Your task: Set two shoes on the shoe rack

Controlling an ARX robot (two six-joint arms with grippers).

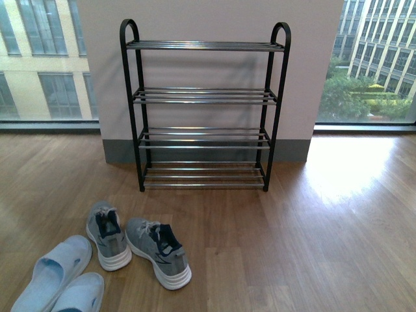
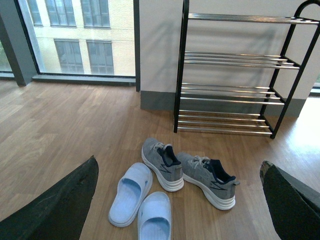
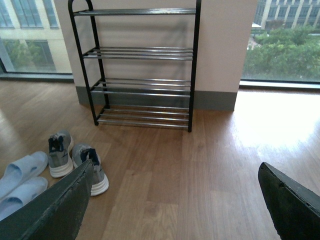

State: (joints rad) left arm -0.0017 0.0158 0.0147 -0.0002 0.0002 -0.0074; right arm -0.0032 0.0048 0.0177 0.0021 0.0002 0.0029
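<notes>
Two grey knit sneakers stand on the wooden floor, one (image 1: 108, 235) left of the other (image 1: 158, 251), in front of the black shoe rack (image 1: 204, 104), whose chrome shelves are bare. The left wrist view shows both sneakers (image 2: 162, 164) (image 2: 207, 179) and the rack (image 2: 235, 75) beyond my left gripper (image 2: 180, 200), which is open with nothing between its fingers. My right gripper (image 3: 175, 200) is open above bare floor, with the sneakers (image 3: 60, 154) (image 3: 91, 169) off to one side and the rack (image 3: 140, 65) ahead. Neither arm appears in the front view.
Two pale blue slides (image 1: 55, 273) (image 1: 81, 294) lie left of the sneakers, near the front view's bottom-left corner. The rack stands against a white wall section with a grey skirting (image 1: 292, 151), between floor-to-ceiling windows (image 1: 45, 58). Bare wooden floor (image 1: 325, 234) spreads to the right.
</notes>
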